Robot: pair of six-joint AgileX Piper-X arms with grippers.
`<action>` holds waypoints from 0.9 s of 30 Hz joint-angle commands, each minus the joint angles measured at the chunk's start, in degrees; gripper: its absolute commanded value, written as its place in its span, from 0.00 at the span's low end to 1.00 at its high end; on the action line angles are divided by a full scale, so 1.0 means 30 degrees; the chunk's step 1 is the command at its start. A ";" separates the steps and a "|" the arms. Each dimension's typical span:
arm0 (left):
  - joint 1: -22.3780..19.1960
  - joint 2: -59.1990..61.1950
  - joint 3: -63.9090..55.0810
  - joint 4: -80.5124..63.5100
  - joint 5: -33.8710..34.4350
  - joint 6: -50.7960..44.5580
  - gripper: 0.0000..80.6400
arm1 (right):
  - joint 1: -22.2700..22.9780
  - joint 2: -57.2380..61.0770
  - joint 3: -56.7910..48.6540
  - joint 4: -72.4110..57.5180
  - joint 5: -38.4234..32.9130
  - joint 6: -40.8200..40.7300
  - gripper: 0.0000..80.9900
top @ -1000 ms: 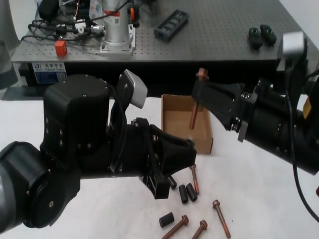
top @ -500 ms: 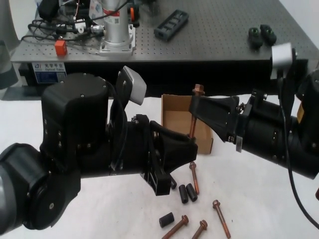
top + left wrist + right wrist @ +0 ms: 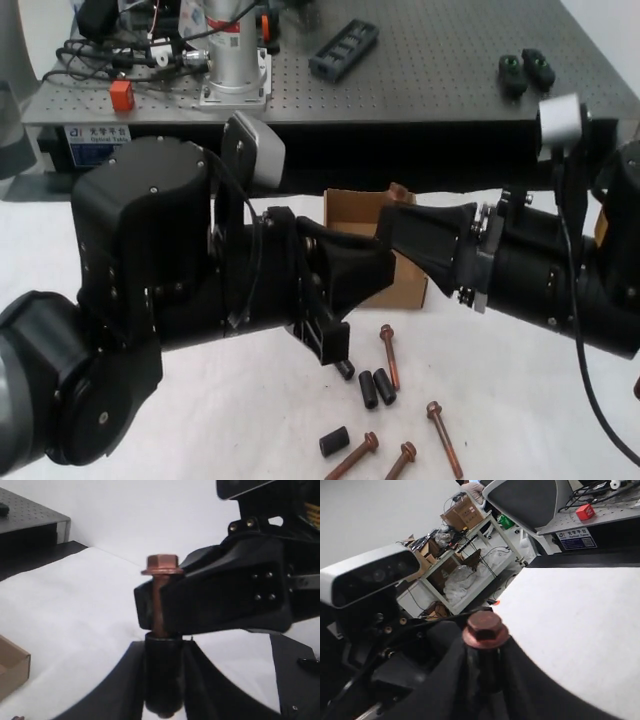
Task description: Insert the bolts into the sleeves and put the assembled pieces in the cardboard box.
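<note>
My right gripper (image 3: 484, 666) is shut on a copper bolt (image 3: 485, 628), held upright with its hex head on top. In the left wrist view the bolt (image 3: 160, 575) points down into the top of a black sleeve (image 3: 162, 672), and my left gripper (image 3: 162, 647) is shut on that sleeve. In the high view the two grippers meet in front of the cardboard box (image 3: 352, 211): the left gripper (image 3: 375, 268) sits below the right gripper (image 3: 397, 222), and the bolt head (image 3: 398, 190) sticks out above them. The shank is well inside the sleeve.
Several loose copper bolts (image 3: 390, 356) and black sleeves (image 3: 376, 387) lie on the white cloth near the front. One more sleeve (image 3: 334, 440) lies beside a bolt (image 3: 352, 455). A perforated metal bench (image 3: 420, 70) with equipment stands behind the box.
The right gripper has carried the bolt left and down from over the box. The left gripper has risen with its sleeve to meet it, and the bolt's tip now stands at the sleeve's lower end.
</note>
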 commanded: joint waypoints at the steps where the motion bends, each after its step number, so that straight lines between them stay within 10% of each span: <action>1: 0.0029 -0.0260 -0.0275 -0.0937 -0.0527 0.0312 0.01 | -0.0090 -0.0037 -0.0063 -0.0709 -0.1049 -0.0080 0.49; 6: 0.0358 0.0598 -0.1154 -0.0360 -0.6435 -0.1027 0.01 | -0.2279 -0.1705 -0.0063 0.1221 -0.1197 -0.0009 0.47; 12: 0.1150 0.6395 -0.8421 0.6122 -0.7545 -0.1301 0.01 | -0.4718 -0.4189 -0.0063 0.9608 0.0237 -0.3360 0.45; 27: 0.1147 2.0568 -2.7188 2.0758 -1.0486 0.2845 0.01 | -0.1674 0.3183 -0.3720 2.0636 0.8293 -0.8063 0.38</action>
